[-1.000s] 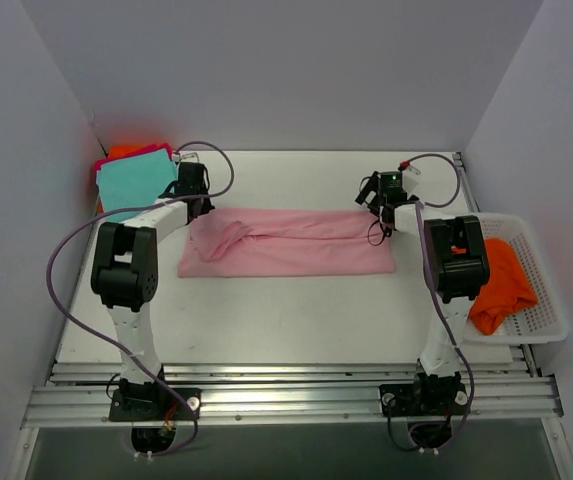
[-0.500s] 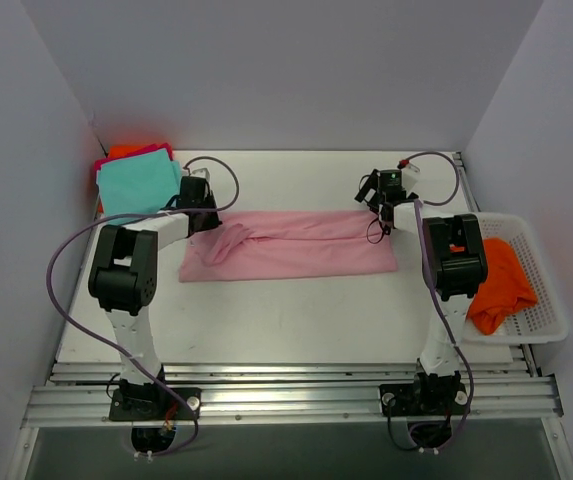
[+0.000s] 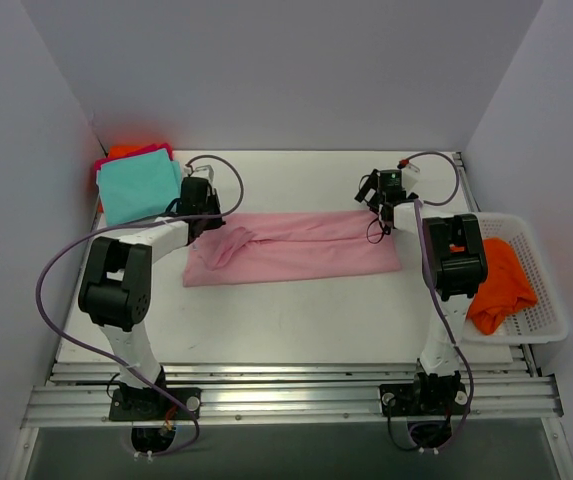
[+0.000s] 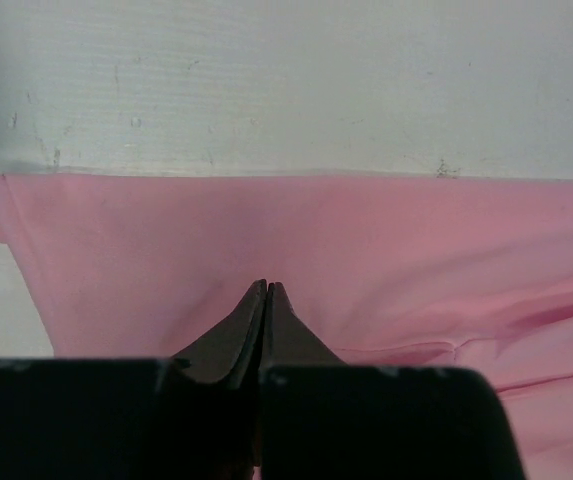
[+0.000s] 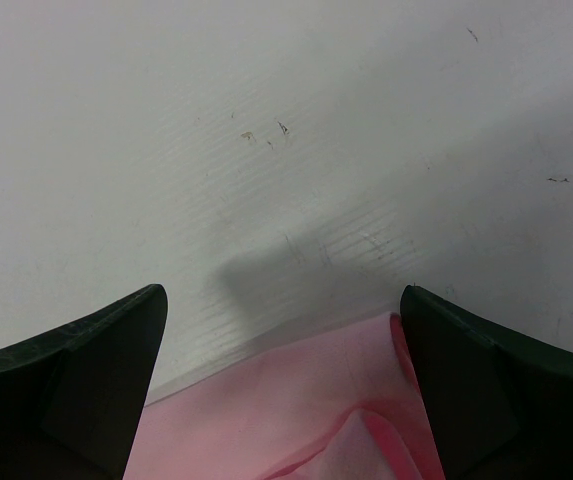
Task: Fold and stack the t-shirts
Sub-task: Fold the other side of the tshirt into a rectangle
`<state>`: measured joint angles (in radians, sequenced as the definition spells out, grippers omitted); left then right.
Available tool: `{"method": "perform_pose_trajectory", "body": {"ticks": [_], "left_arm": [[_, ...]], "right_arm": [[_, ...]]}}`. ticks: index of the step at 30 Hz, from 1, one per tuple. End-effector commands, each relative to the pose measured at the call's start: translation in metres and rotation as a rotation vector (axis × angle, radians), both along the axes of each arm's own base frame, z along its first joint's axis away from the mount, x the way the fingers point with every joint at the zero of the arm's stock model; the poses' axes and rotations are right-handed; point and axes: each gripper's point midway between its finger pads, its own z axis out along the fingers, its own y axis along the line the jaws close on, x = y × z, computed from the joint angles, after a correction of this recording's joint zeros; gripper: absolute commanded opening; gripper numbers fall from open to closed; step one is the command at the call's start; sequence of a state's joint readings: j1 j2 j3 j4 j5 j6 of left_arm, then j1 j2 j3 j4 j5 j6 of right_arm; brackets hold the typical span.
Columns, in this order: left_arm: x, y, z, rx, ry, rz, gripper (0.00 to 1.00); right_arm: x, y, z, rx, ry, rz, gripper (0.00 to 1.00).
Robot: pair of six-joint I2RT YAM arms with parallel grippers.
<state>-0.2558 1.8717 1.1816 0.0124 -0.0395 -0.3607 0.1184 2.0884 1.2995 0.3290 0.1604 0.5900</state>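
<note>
- Pink t-shirt: running off the right and bottom edges of the left wrist view. The cloth at the tips of the left gripper is lying hidden under the pressed-together fingers. In the right wrist view only one corner is showing, the bottom edge cutting off the rest.
- Right gripper: its fingers are being cropped at the bottom corners. From above it is showing too small and dark to read.
- Magenta t-shirt and lower orange t-shirt: peeking out as slivers, the teal t-shirt covering the rest.
- Loose orange t-shirt: its left part is sitting behind the right arm, as is the left wall of the white basket.
</note>
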Motion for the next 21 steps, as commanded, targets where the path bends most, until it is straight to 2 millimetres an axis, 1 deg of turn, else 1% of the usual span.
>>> {"method": "perform_pose_trajectory", "body": {"ticks": [1,7,9,11,13,14,17,18,20,21], "left_arm": [[0.018,0.001,0.046,0.005,-0.125,0.014,0.02],[0.021,0.002,0.044,0.024,-0.124,0.019,0.02],[0.021,-0.004,0.041,0.0,-0.121,-0.003,0.02],[0.017,-0.017,0.037,-0.036,-0.114,-0.046,0.02],[0.015,-0.025,0.034,-0.044,-0.11,-0.066,0.02],[0.009,-0.032,0.031,-0.042,-0.104,-0.083,0.02],[0.0,-0.044,0.021,-0.041,-0.085,-0.109,0.02],[-0.01,-0.049,0.01,-0.037,-0.062,-0.122,0.02],[-0.018,-0.055,0.004,-0.046,-0.056,-0.132,0.02],[-0.028,-0.058,-0.004,-0.048,-0.044,-0.14,0.02]], "right_arm": [[-0.01,-0.003,-0.019,-0.016,0.069,-0.006,1.0],[-0.01,-0.003,-0.019,-0.017,0.067,-0.005,1.0],[-0.009,-0.003,-0.019,-0.018,0.069,-0.005,1.0],[-0.008,-0.003,-0.018,-0.019,0.066,-0.005,1.0],[-0.008,-0.004,-0.02,-0.022,0.07,-0.008,1.0],[-0.008,-0.004,-0.019,-0.021,0.067,-0.007,1.0],[-0.008,-0.004,-0.019,-0.025,0.07,-0.009,1.0],[-0.007,-0.005,-0.019,-0.026,0.069,-0.01,1.0],[-0.007,-0.004,-0.019,-0.025,0.069,-0.007,1.0],[-0.007,-0.004,-0.019,-0.025,0.07,-0.007,1.0]]}}
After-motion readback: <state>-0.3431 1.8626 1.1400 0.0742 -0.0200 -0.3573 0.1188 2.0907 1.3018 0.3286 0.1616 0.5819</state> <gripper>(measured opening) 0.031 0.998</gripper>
